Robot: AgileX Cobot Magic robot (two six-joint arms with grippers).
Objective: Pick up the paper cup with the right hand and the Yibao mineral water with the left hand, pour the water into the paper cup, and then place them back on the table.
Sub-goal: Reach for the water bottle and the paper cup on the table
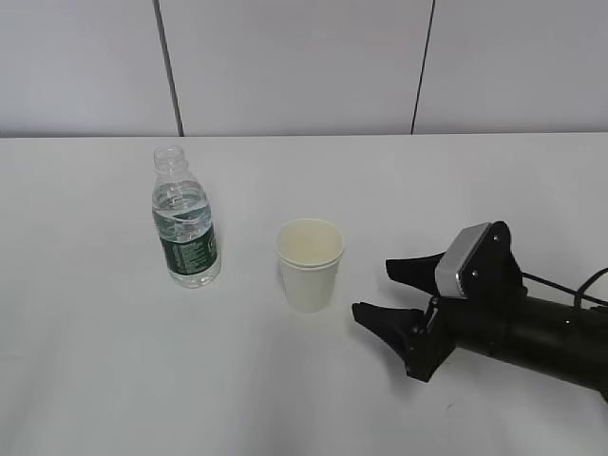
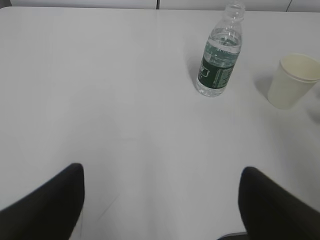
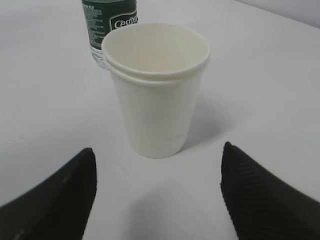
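The paper cup (image 1: 310,264) stands upright on the table (image 1: 114,380), and every place below is given relative to it. It looks to be two cups nested, since a double rim is seen in the right wrist view; if only the outer wall is squeezed, the light cup could be crushed or pushed over before it is caught. The Yibao mineral water (image 1: 185,220) stands uncapped, near the cup on its left and slightly farther back, so a sliding cup could be knocked into it and water spilled.

The right hand (image 1: 385,290) is held low to the right of the cup, apart from it, its jaws spread wide and aimed at the cup wall. The left hand (image 2: 160,200) is kept well apart from the cup, with the bottle ahead of it, jaws likewise parted and nothing held.
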